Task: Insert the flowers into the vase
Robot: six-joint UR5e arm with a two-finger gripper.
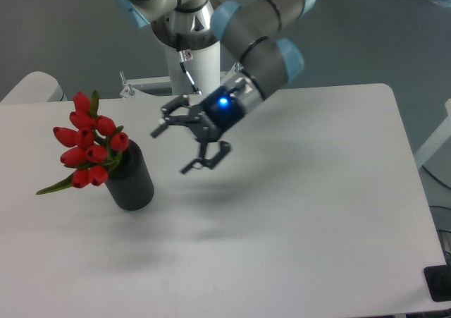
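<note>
While the arm hangs over the middle of the white table, the gripper sits in the air to the right of the vase, clear of it and touching nothing. Fingers apart: one points left, the other lower and nearer the camera, open space between them, nothing held. A blue light glows on the wrist body just behind the fingers.

The vase stands upright on the left part of the table, matte black, thick-walled cylinder. The flowers are in it: stems go down into the mouth at the top left of the rim, and the bunch leans out to the left and upward. Red buds cluster above and left of the rim; the lowest buds lie against the vase's upper left edge. One green leaf sticks out low to the left, past the buds, tip above the tabletop. Another thin green tip rises near the topmost bud.

A soft shadow lies on the table below the gripper, right of the vase. The robot's white base column stands at the far edge of the table, behind the gripper. Grey floor beyond.
</note>
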